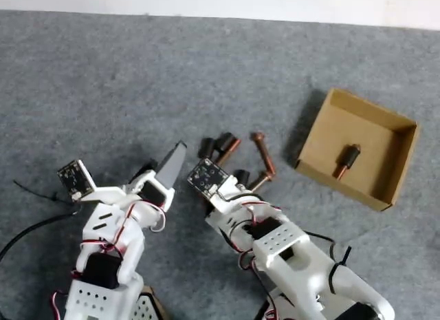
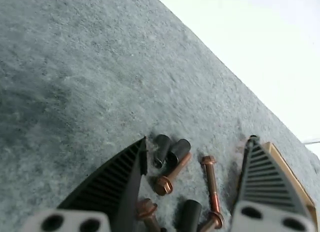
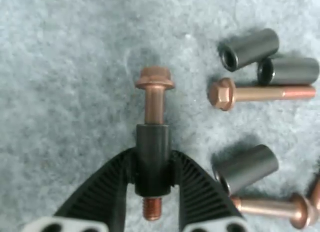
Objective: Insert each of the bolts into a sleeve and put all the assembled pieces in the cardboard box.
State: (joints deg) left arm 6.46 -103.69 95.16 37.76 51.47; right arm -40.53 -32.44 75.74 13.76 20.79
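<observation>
One assembled piece [image 1: 347, 160] lies in the cardboard box [image 1: 330, 134]. My right gripper [image 3: 152, 164] clamps a sleeve [image 3: 152, 149] with a bolt [image 3: 154, 92] through it; my left gripper [image 2: 197, 142] gapes wide near the loose bolts [image 2: 172, 174].

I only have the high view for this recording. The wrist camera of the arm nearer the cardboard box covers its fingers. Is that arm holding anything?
Observer: Yes. In the right wrist view, the right gripper has its fingers shut on a black sleeve with a bolt through it.
Operator: And the other arm?
Observer: The left gripper is wide open above the carpet, holding nothing.
Operator: One loose bolt seems to enter a neighbouring sleeve. Does it?
Observer: No. In the right wrist view the loose bolt lies alongside the neighbouring sleeve, not inside it.
</observation>
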